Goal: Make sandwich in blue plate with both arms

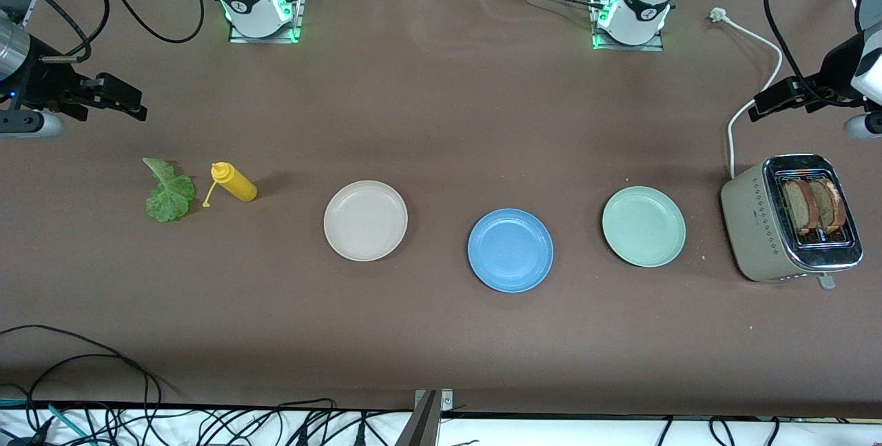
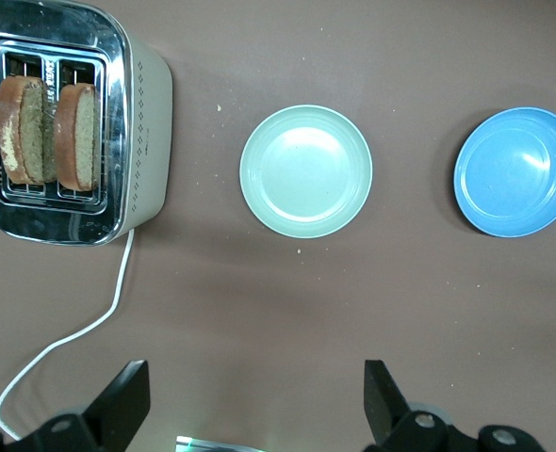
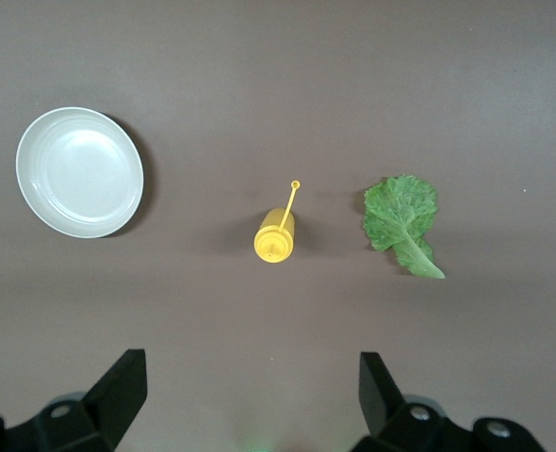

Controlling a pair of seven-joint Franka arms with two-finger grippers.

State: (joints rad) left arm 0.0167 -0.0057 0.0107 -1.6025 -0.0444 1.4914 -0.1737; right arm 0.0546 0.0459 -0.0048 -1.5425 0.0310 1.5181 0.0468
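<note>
Risk, in the inspector's judgement: the two bread slices [image 1: 818, 205] stand upright in the slots of the toaster [image 1: 791, 220], at the left arm's end of the table. A two-finger pinch on a slice edge may crush the crumb or let it slip back into the slot, and a pull off the vertical could drag or tip the toaster, whose white cord [image 1: 752, 80] trails loose across the table. The blue plate [image 1: 510, 250] sits between a beige-white plate [image 1: 365, 220] and a mint-green plate [image 1: 643, 226], so a delivery to the wrong dish is possible. The lettuce leaf [image 1: 167, 191] lies flat and thin beside a yellow squeeze bottle [image 1: 234, 182]; a low approach may scrape the table or knock the bottle.

The table [image 1: 441, 336] is a plain brown mat, with loose cables along its edges.

The left gripper [image 2: 255, 395] hangs with fingers spread, holding nothing, over bare table near the toaster. The right gripper [image 3: 252, 391] likewise stands spread and empty over bare table near the lettuce. No item has reached the blue plate.
</note>
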